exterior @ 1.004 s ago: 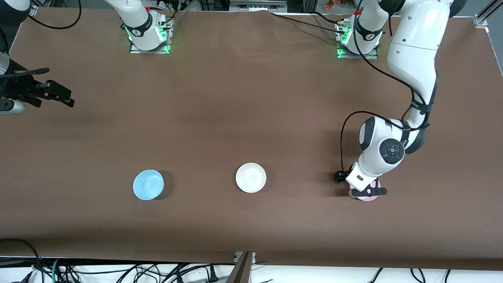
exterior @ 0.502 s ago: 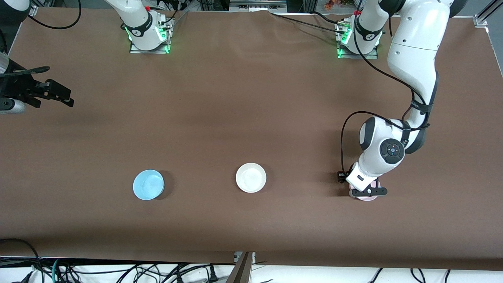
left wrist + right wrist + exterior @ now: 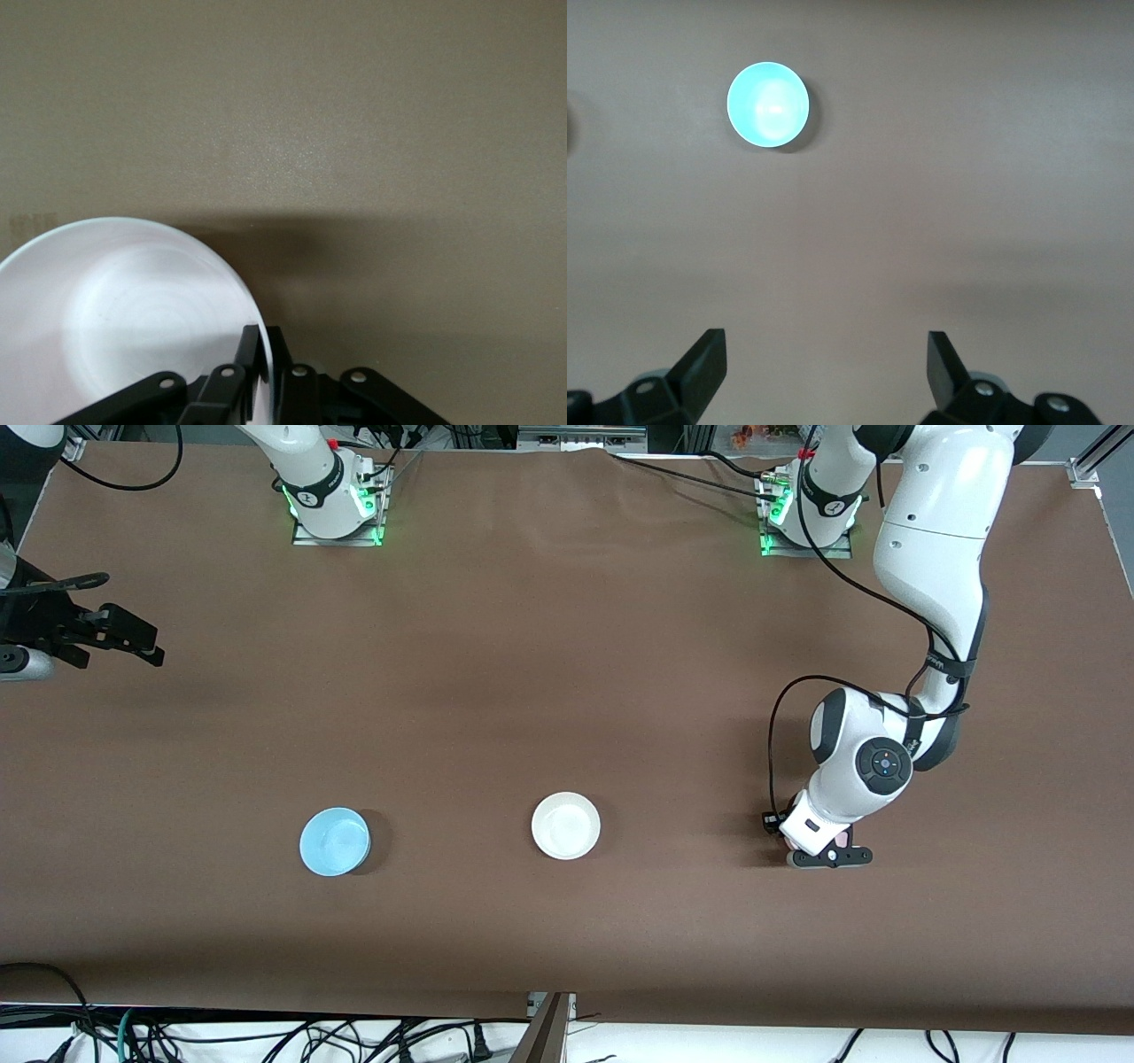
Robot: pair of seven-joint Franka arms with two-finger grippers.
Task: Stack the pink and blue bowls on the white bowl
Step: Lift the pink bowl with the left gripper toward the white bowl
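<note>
The wide brown table cover (image 3: 549, 673) looked matt and cloth-like, faintly creased. On it, the round sky-blue bowl (image 3: 334, 841) and, beside it, the round plain white bowl (image 3: 565, 825) looked smooth and glossy. The pale pink bowl (image 3: 124, 310) showed the same smooth sheen.

White glossy arm (image 3: 935, 540) casings with black joints — black cables trailing, green lights at the bases (image 3: 337, 509).

The flat matte table surface (image 3: 549, 691) is uniform brown, unpatterned. The round glossy shallow bowl (image 3: 334, 841) is light sky-blue. The round glossy shallow bowl (image 3: 565, 825) is plain white. The round glossy bowl (image 3: 133, 319) appears pale pinkish-white. Arm casings are white with black joints; gripper fingers are black.
</note>
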